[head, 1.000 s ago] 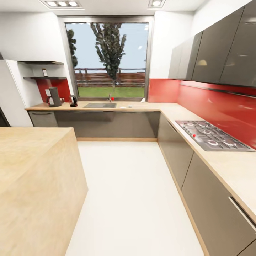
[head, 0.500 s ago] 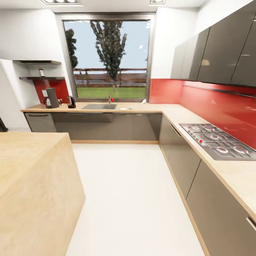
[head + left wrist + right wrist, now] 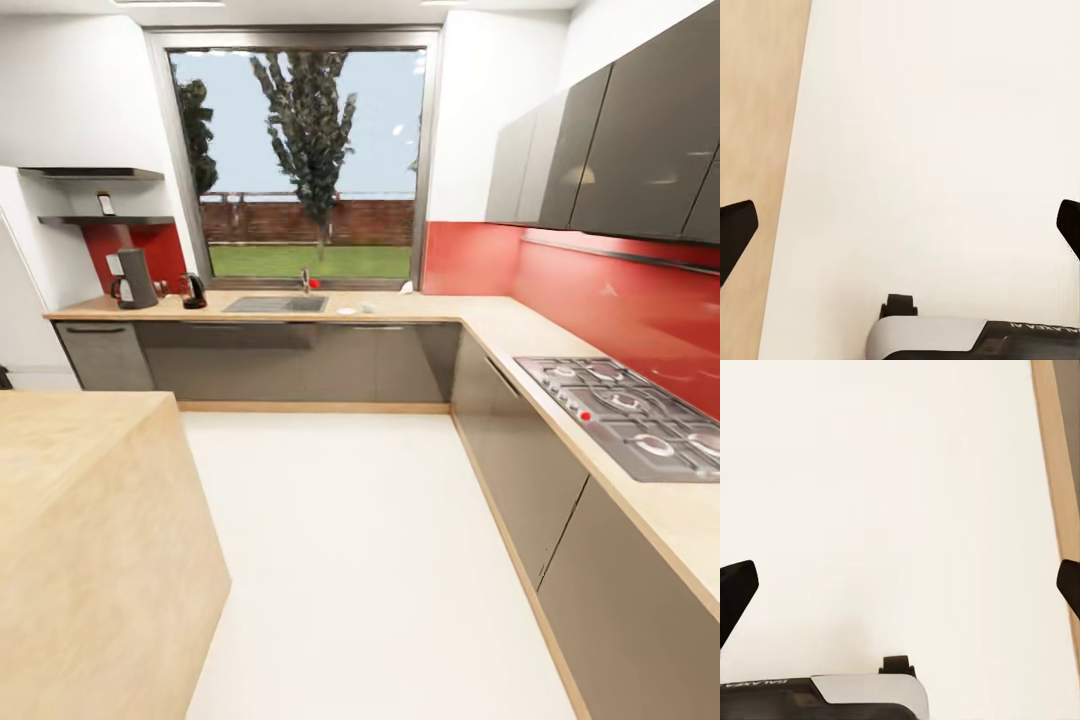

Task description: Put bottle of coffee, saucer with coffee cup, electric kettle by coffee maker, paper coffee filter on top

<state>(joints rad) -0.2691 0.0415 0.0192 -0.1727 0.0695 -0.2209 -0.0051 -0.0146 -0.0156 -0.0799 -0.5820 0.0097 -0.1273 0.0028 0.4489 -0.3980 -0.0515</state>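
Rolled closer toward far table [image 3: 420, 305]; view shifted.
Coffee maker [image 3: 131, 278] beside electric kettle [image 3: 193, 290] there, well apart from both jaws, spread wide, empty, over white floor [image 3: 370, 560]; mirrored "GALAXEA" lettering.

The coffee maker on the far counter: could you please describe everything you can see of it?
The coffee maker is a tall, dark machine with a lighter grey upper front and a dark carafe low at its front. It stands upright at the far left end of the kitchen countertop, before the red backsplash and below the kitchen shelf. The electric kettle stands beside it, apart. Finer detail is too small to tell.
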